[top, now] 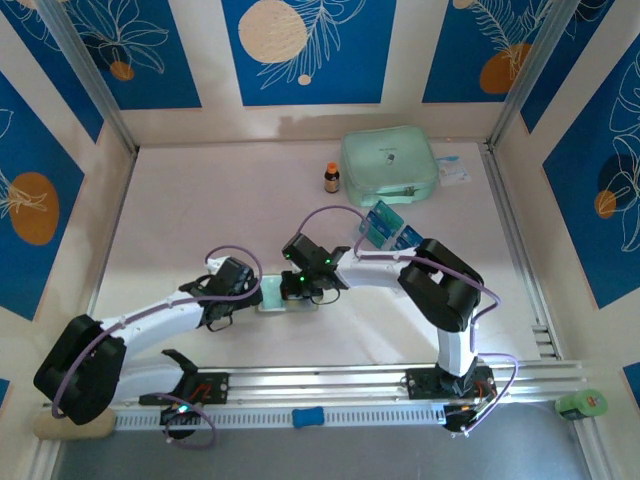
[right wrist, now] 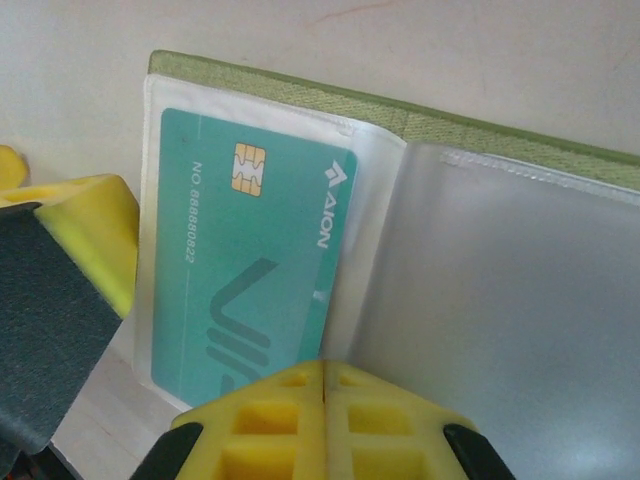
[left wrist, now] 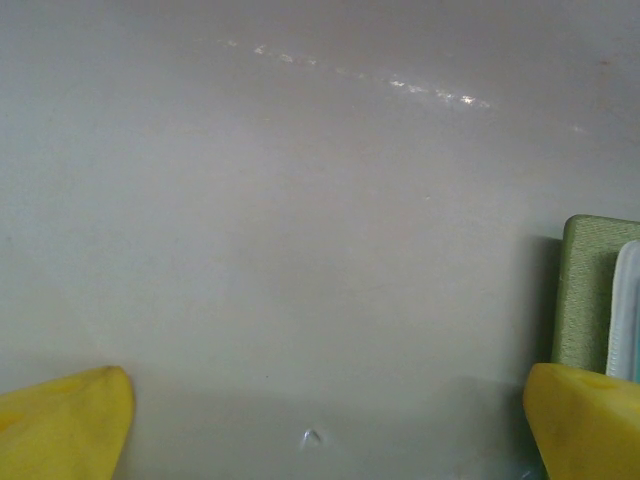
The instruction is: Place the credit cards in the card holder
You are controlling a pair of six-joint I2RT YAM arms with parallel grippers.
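The card holder (right wrist: 400, 112) lies open and flat on the pale, smooth worktop (left wrist: 300, 200), with a woven olive fabric rim and cloudy clear plastic pockets. A glossy teal card (right wrist: 250, 280) with a gold chip sits in its left pocket. The ribbed yellow right claw (right wrist: 325, 400) is over its near edge, pressed shut. The left claw (left wrist: 325, 430) is spread wide and empty just left of it. Spare credit cards (top: 388, 228) lie fanned well beyond it.

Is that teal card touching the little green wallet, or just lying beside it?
Touching. The right wrist view shows the credit card tucked inside a clear pocket of the open card holder, with the plastic covering its face.
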